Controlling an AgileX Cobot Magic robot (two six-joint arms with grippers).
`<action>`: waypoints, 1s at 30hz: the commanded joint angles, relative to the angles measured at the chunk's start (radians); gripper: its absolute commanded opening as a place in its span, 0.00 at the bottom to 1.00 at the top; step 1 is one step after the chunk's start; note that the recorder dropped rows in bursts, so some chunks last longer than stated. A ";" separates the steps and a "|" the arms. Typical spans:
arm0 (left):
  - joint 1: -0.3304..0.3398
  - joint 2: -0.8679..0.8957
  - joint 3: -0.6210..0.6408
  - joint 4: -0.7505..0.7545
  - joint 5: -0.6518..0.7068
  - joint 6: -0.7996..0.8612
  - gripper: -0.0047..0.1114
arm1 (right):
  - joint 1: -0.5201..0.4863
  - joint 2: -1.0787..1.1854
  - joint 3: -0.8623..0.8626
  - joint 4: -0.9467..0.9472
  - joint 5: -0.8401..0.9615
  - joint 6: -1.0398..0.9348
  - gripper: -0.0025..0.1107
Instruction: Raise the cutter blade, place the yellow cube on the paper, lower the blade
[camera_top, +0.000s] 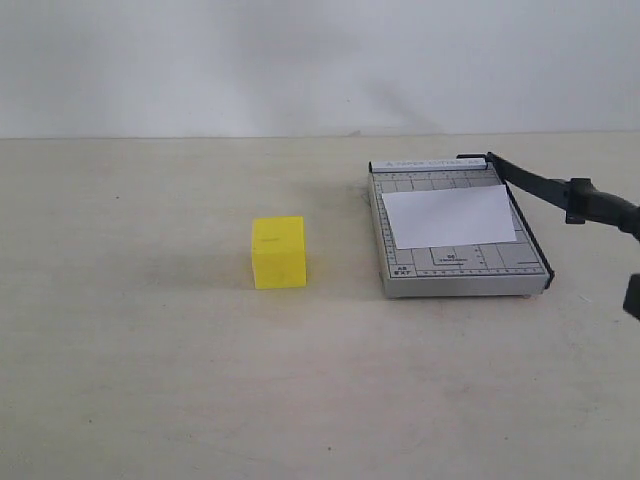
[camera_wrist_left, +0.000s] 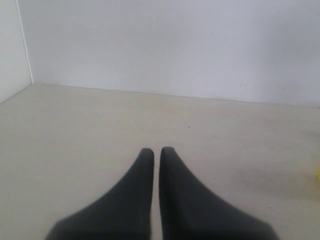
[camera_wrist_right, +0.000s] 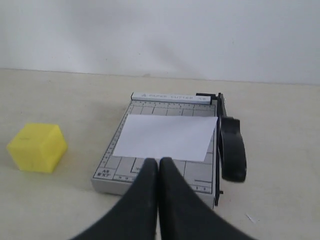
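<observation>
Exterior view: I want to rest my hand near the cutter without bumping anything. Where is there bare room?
Bare table lies between the yellow cube and the cutter base, and across the front strip before both. The paper covers most of the base. Crowded: the base's right edge in this view, where the cutter blade sticks out rightward.

Yellow cube (camera_top: 279, 253); white paper (camera_top: 452, 216); grey gridded base (camera_top: 470, 264); black blade (camera_top: 545, 187); table (camera_top: 150, 380) seemingly beige

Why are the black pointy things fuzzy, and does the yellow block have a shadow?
Left wrist view: left gripper blurs close to the lens. Right wrist view: right gripper likewise. Exterior view: yellow cube casts only a faint, soft shadow.
</observation>
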 joint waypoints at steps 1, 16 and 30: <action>-0.001 -0.003 0.003 -0.004 -0.003 0.002 0.08 | 0.001 -0.061 0.075 0.016 -0.021 0.017 0.03; -0.001 -0.003 0.003 -0.004 -0.003 0.002 0.08 | 0.001 -0.101 0.258 0.191 -0.257 0.042 0.03; -0.001 -0.003 0.003 -0.004 -0.003 0.002 0.08 | 0.001 -0.101 0.258 0.191 -0.257 0.042 0.03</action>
